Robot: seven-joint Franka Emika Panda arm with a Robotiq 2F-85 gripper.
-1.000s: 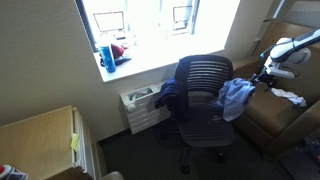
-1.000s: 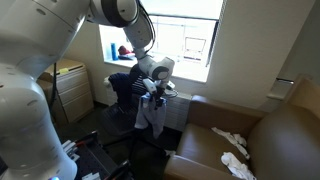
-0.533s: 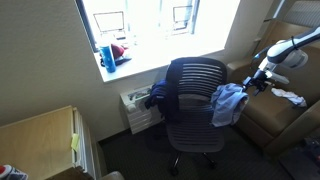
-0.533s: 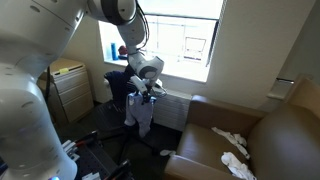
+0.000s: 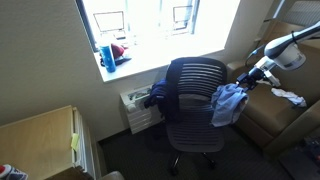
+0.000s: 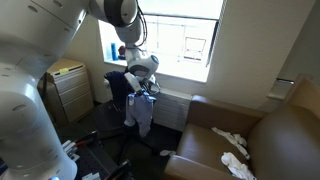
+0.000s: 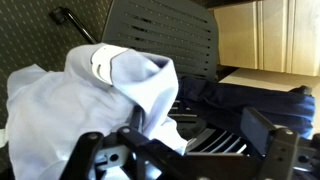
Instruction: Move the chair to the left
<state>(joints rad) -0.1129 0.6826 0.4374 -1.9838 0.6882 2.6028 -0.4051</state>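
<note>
Fingers (image 7: 92, 158) stand apart against the chair (image 5: 195, 90) by its draped cloth (image 7: 110, 80); a steady, level push should roll it left.

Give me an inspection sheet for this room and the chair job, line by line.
Surface: dark floor.
Job's things: chair below the window, blue clothes draped on its arms.
Clutter: white cloth on the armchair; blue cup on the sill.
Grippers: claw at the chair's draped arm, jaws apart in the wrist view.
Cables: one along the robot arm.
Surroundings: heater, wooden cabinet.
</note>
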